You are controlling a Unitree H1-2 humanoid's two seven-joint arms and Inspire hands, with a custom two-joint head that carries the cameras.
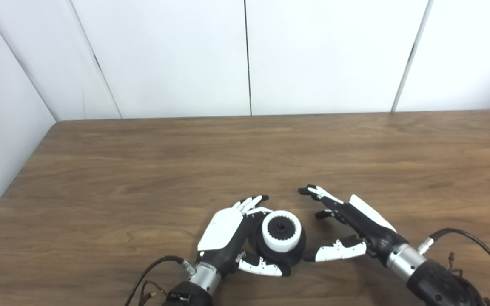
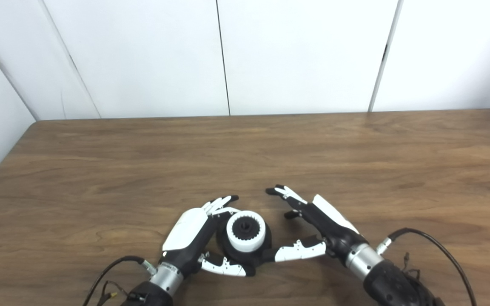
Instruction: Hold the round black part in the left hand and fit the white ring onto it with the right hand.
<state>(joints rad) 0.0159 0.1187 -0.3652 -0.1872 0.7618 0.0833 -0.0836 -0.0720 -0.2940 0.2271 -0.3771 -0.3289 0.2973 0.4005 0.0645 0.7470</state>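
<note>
Setting: a brown wood-grain tabletop (image 1: 270, 153) ran left to right, with white wall panels (image 1: 330, 55) along its far edge and down the left side.
Round black part: a round black part (image 1: 285, 251) sat on the tabletop near the near edge, about midway across, its toothed black hub showing in the middle.
White ring: a white ring (image 1: 282, 231) was seated on top of the black part, encircling the hub and facing upward.
Left hand: the left hand (image 1: 236, 238), with a white back plate and black palm, was wrapped around the left side of the black part; its fingers (image 1: 251, 203) curled round the far side and its thumb lay against the near side, so the part was held.
Right hand: the right hand (image 2: 309, 231) lay just right of the part, held nothing, and was spread wide; its fingers (image 2: 285, 194) pointed left and far, apart from the ring, while its thumb reached left toward the base of the black part, and whether it touched could not be told.
Arms: both forearms came in from the near edge, each with a silver wrist cuff.
Cables: a black cable (image 1: 474, 242) looped beside the right wrist, and another (image 1: 151, 270) beside the left wrist.
</note>
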